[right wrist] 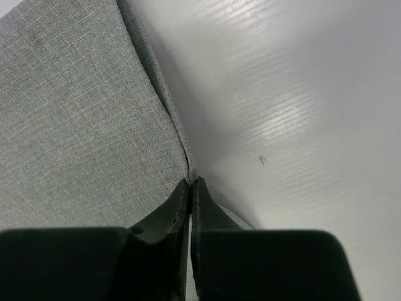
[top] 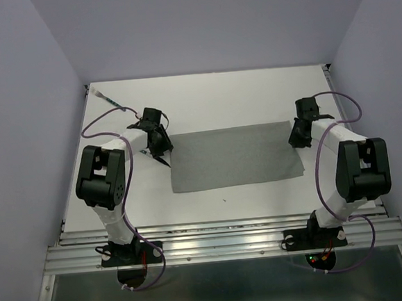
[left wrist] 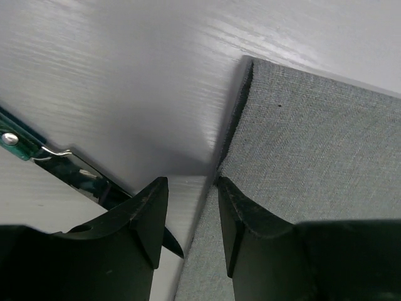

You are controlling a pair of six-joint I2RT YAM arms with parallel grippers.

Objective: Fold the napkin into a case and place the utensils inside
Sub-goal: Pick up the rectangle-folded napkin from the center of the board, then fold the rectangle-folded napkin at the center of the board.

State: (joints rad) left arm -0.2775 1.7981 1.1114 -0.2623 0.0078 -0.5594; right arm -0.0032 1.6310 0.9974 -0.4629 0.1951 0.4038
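Note:
The grey napkin (top: 233,156) lies flat in the middle of the table, wider than deep. Its left edge looks two-layered in the left wrist view (left wrist: 313,144). My left gripper (top: 160,150) is open and straddles that left edge (left wrist: 191,188), with one finger over the cloth and one over the bare table. A knife with a teal handle and shiny blade (left wrist: 75,169) lies just left of it. My right gripper (top: 299,137) is shut on the napkin's right edge (right wrist: 191,183); the cloth (right wrist: 81,125) spreads to its left. A second utensil (top: 110,98) lies at the far left corner.
The white table (top: 203,94) is walled in by pale purple panels on three sides. An aluminium rail (top: 222,243) runs along the near edge, where both arm bases are bolted.

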